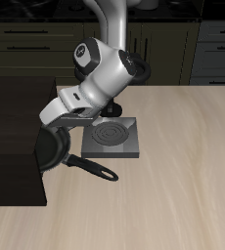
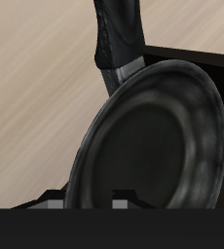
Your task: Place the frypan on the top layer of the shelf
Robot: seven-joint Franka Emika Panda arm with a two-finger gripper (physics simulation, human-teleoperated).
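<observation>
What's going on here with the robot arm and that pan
The Franka arm's gripper holds the frypan by its rim at the edge of the dark shelf. The pan is tilted, with its long handle sticking out toward the table's front edge, over the light wood table. The grey burner plate sits bare on the table beside it. The pan does not yet lie flat on the shelf's top, so the placing looks unfinished.

The frypan fills the view, tilted on edge, its handle over the wooden table.
</observation>
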